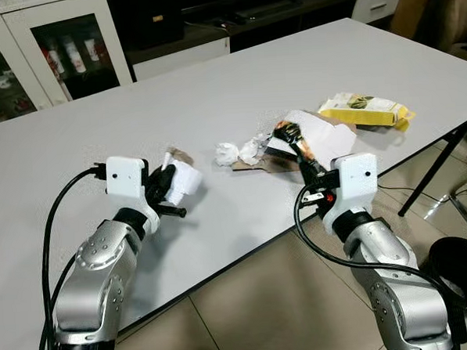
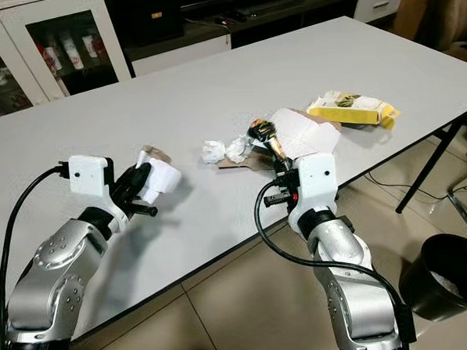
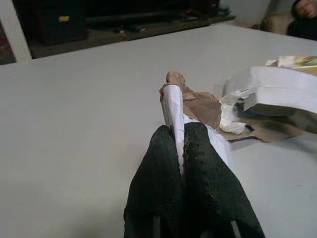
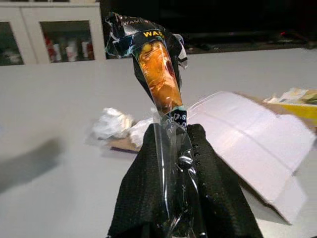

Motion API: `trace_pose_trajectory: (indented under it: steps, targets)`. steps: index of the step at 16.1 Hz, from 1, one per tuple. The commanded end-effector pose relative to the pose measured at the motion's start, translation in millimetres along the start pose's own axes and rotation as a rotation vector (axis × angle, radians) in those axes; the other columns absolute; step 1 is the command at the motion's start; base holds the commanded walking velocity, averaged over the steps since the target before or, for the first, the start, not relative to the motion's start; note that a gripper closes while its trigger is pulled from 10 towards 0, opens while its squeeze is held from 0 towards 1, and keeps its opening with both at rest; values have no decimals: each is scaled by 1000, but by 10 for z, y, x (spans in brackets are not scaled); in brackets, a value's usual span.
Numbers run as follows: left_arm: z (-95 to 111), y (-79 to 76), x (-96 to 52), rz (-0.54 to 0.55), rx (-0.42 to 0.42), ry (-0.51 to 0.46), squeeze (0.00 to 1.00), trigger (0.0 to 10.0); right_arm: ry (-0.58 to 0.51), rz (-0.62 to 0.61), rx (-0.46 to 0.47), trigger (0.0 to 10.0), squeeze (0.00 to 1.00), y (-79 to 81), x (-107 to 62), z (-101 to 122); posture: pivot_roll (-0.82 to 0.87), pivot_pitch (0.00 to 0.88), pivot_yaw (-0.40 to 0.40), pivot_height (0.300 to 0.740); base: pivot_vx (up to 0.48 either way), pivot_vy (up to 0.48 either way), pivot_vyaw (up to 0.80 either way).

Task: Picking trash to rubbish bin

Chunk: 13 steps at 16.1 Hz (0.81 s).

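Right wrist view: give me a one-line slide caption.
Right hand shut on an orange-and-black snack wrapper, held above the grey table near crumpled tissue and white cardboard.

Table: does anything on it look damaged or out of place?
Yes. Trash lies scattered on the table: crumpled tissues, torn brown cardboard, a flattened white box and a yellow packet. The left hand pinches a torn paper piece; the right hand holds a wrapper.

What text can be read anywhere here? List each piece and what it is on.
"WA", cut off at a fold: yellow letters near the top of the wrapper held in the right end effector.
White print on the wrapper's dark band: too small and creased to read.
Print on the yellow packet: too small.
Bottles in the cabinet: too blurred.
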<state>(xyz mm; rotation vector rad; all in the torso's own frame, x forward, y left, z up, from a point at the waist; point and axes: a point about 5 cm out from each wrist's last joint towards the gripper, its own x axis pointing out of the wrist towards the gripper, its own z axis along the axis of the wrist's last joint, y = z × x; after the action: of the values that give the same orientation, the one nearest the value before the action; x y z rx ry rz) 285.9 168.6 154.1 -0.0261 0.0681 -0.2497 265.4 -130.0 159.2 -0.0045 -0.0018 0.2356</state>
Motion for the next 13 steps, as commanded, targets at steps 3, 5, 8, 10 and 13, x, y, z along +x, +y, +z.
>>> trace_pose_trajectory:
  steps: [3,5,8,10,13]
  targets:
    - [11,-49,46,-44,-15,-1,0,10000,-4,-73,23,10000,0,-98,-29,-32,-77,0,38,740,0,0,-533]
    - [23,-65,43,-40,-34,-13,0,10000,-7,-79,19,10000,0,-106,-38,-32,-82,0,40,740,0,0,-800]
    - [57,-31,71,28,8,-67,0,10000,-5,-90,11,10000,0,-107,-55,-60,-82,0,37,740,0,0,-800]
    - [72,-13,91,76,25,-96,0,10000,-1,-90,14,10000,0,-100,-60,-79,-81,0,37,740,0,0,-800]
    - [-60,-22,86,83,75,38,0,10000,9,-90,14,10000,0,-84,-72,-124,-86,0,39,740,0,0,-800]
